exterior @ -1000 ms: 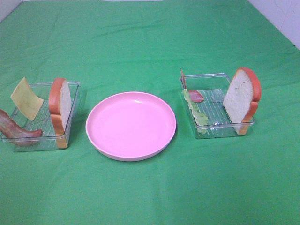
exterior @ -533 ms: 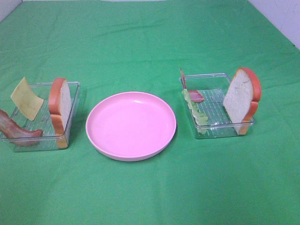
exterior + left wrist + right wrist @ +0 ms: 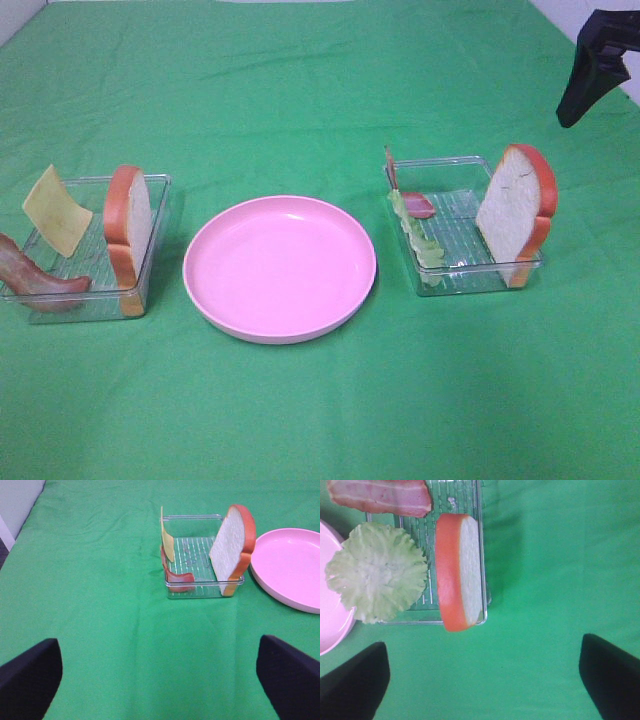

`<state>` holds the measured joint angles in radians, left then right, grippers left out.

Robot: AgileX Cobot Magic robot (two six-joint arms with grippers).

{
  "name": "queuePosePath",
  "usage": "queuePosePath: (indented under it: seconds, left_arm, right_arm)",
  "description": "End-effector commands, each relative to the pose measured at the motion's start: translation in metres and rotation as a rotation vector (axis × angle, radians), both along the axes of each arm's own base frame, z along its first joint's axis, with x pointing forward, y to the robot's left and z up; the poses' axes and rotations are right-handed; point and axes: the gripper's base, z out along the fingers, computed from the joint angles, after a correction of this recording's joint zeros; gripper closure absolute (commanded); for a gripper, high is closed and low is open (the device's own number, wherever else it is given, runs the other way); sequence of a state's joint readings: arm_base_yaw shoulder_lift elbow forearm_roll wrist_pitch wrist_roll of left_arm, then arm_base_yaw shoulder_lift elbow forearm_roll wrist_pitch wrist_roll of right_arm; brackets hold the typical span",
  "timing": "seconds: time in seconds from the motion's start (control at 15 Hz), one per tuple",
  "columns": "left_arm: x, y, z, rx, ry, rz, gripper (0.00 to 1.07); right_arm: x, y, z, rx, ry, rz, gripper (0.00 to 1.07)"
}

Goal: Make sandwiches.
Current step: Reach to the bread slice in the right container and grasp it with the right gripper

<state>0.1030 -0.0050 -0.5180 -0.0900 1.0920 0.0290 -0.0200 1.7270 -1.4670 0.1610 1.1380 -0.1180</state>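
Observation:
No stack is built; the parts stand in two clear trays. In the left tray are a bread slice [image 3: 128, 235] [image 3: 232, 547] on edge, a yellow cheese slice [image 3: 57, 210] [image 3: 167, 540] and bacon [image 3: 35, 280] [image 3: 177, 577]. In the right tray are a bread slice [image 3: 515, 212] [image 3: 459, 570] on edge, lettuce [image 3: 417, 235] [image 3: 376, 572] and bacon [image 3: 415, 205] [image 3: 380, 497]. My right gripper [image 3: 590, 70] [image 3: 482, 677] is open and empty, high beyond the right tray. My left gripper [image 3: 160, 675] is open and empty, well short of the left tray.
A round pink plate [image 3: 280, 265] [image 3: 290, 565] lies between the left tray [image 3: 155, 185] and the right tray [image 3: 440, 162]. All rest on a green cloth [image 3: 320, 90]. White wall edges show at the far corners.
My right gripper has come into the exterior view at the top right. The food, trays and plate have not moved.

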Motion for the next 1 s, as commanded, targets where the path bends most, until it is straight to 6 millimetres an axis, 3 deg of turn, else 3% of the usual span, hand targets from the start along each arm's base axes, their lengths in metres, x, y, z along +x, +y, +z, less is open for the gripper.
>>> queuePosePath:
  seconds: [0.07, 0.47, 0.73, 1.0]
  left_arm:
    - [-0.002, 0.000, 0.000, 0.003, -0.027, 0.001, 0.04]
    - [-0.002, 0.000, 0.000, 0.003, -0.027, 0.001, 0.04]
    - [-0.002, 0.000, 0.000, 0.007, -0.027, 0.002, 0.04]
    - [-0.002, 0.000, 0.000, 0.007, -0.027, 0.002, 0.04]
  right_arm:
    - [0.020, 0.000, -0.019, 0.001, 0.047, 0.021, 0.09]
    - [0.044, 0.004, -0.070, 0.038, 0.103, 0.051, 0.09]
    - [0.054, 0.022, -0.090, 0.025, 0.082, 0.095, 0.09]
    - [0.055, 0.024, -0.095, 0.010, 0.088, 0.106, 0.10]
